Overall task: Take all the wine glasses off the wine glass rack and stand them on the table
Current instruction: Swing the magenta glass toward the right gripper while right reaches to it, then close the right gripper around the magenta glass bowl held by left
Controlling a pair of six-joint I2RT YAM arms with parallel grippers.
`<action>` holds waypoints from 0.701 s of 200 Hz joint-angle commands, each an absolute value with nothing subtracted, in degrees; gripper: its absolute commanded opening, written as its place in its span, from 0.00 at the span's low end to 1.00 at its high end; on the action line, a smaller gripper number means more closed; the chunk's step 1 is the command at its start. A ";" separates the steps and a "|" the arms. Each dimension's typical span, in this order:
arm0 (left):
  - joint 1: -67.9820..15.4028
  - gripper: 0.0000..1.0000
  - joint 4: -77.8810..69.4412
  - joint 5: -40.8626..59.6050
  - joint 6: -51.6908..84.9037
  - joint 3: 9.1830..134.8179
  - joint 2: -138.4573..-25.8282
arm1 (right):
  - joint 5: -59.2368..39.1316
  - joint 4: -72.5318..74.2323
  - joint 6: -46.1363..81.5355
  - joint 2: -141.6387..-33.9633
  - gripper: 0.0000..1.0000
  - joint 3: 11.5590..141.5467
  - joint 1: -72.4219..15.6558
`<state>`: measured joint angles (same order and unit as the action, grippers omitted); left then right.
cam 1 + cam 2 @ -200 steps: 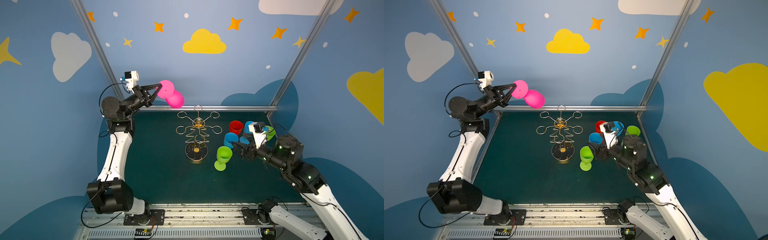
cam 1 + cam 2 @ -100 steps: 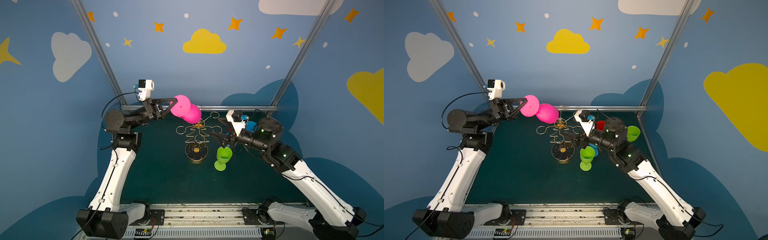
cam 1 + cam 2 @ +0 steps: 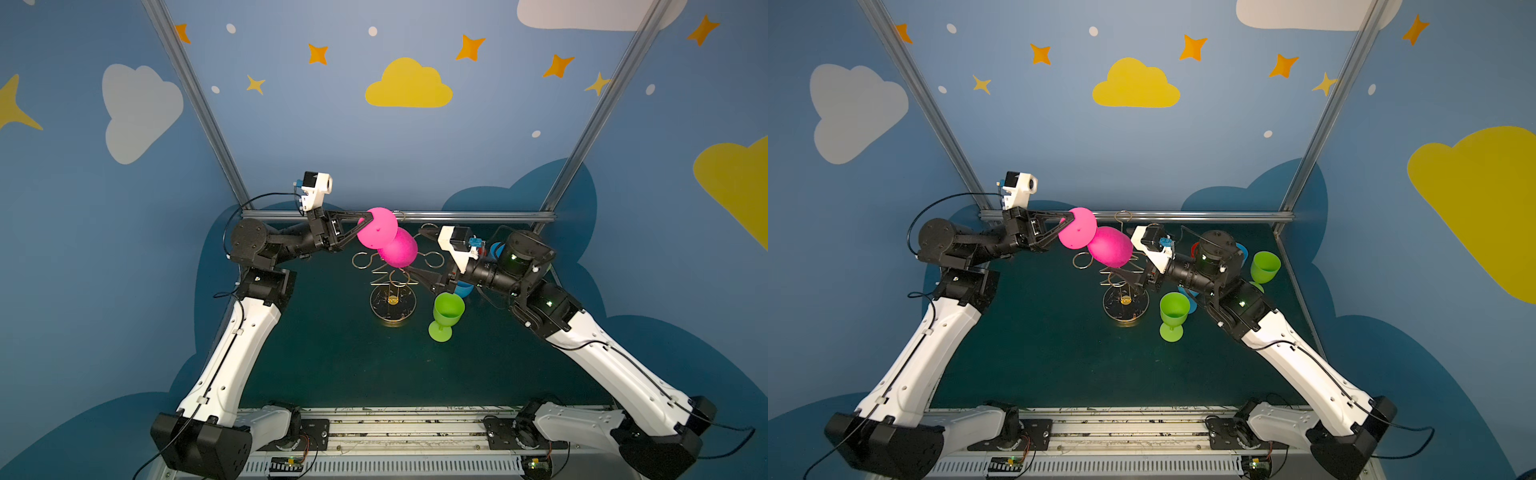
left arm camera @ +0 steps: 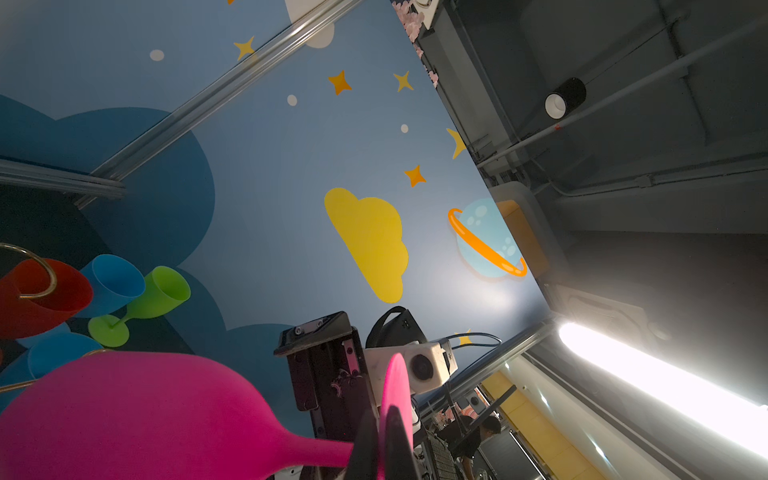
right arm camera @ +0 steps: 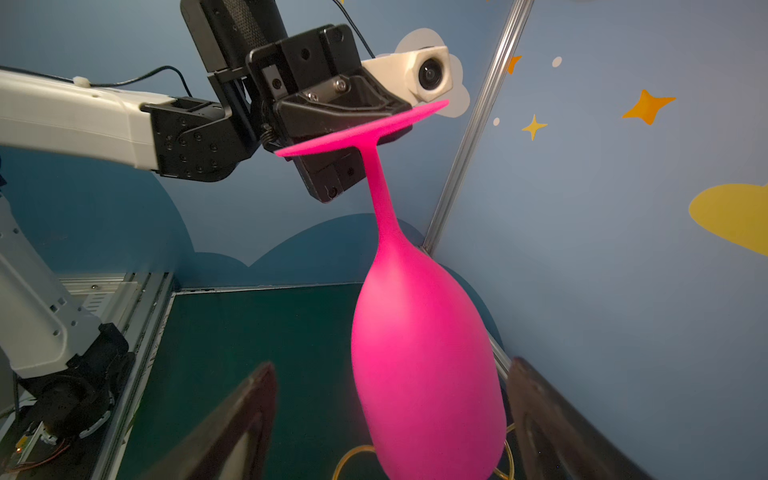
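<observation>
Wine glass rack [image 3: 392, 302]: standing upright near the middle of the green table [image 3: 332, 353], gold wire arms spreading above the round dark base.
Wine glass [image 3: 397, 249]: hanging upside down in the air, pink, bowl hovering over the rack's arms; touching the wire or not, impossible to tell.
Left gripper [image 3: 365, 219]: clamping tight on the edge of the glass's flat foot, carrying it.
Right gripper [image 5: 390, 365]: gaping wide, fingers [image 5: 249, 399] flanking the bowl on both sides.
Green glass [image 3: 446, 311]: standing upright just beside the rack's base.
Second green glass [image 3: 1264, 266]: standing near the table's back right corner.
</observation>
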<state>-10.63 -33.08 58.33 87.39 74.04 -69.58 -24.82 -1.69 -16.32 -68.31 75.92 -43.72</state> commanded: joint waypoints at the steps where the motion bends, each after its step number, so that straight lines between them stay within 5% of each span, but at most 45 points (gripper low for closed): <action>1: -11.31 0.03 -34.54 58.89 86.78 73.63 -68.38 | -25.03 0.37 -18.91 -69.87 0.86 77.55 -44.21; 114: -13.82 0.03 -38.96 59.00 90.91 72.69 -68.73 | -20.31 2.02 -18.25 -77.08 0.86 79.83 -46.87; 140: -13.96 0.03 -39.99 58.89 91.75 72.71 -68.73 | -19.44 0.93 -18.00 -76.95 0.80 79.95 -47.02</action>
<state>-13.67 -35.97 58.54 90.67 72.71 -69.58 -21.26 0.69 -18.72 -77.12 78.24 -46.61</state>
